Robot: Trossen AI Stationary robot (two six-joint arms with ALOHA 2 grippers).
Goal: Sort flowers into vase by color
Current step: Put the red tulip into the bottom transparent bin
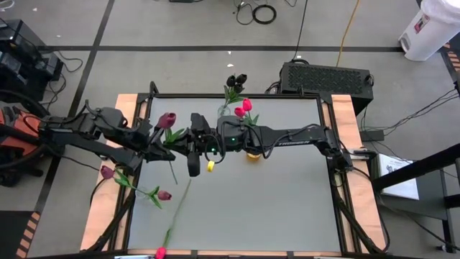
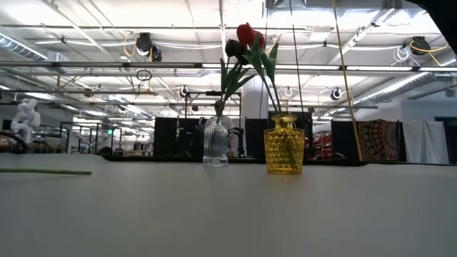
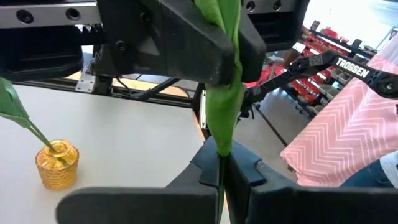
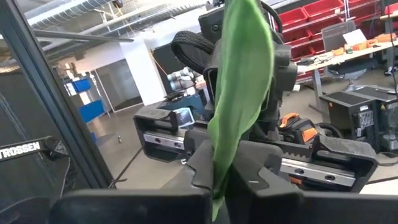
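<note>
High view: both arms meet left of centre over the bench (image 1: 287, 194), sharing one maroon tulip (image 1: 167, 119) whose stem runs down toward the lower middle of the frame. The left gripper (image 1: 159, 141) and the right gripper (image 1: 192, 142) both have their fingers closed on its stem and leaves. A yellow vase (image 1: 253, 154) sits just right of centre under the right arm, a clear vase (image 1: 224, 111) above it near the bench's upper edge. Two maroon tulips (image 1: 136, 185) stand in a clear vase at lower left, and a pink one lies loose.

Low view: the clear vase (image 2: 216, 142) holds dark-headed stems, and the yellow vase (image 2: 284, 145) beside it a red one; part of an arm shows at the top right corner.

Left wrist view: the fingers (image 3: 186, 186) pinch a green leaf (image 3: 224, 74) at bottom centre; the yellow vase (image 3: 56, 163) stands at lower left.

Right wrist view: the fingers (image 4: 155, 202) clamp the same greenery (image 4: 239, 93).

With two grips on one stem, the handover likely goes best if one gripper lets go before the other pulls, then the maroon head travels to the clear vase at lower left, stem end lowered first.
</note>
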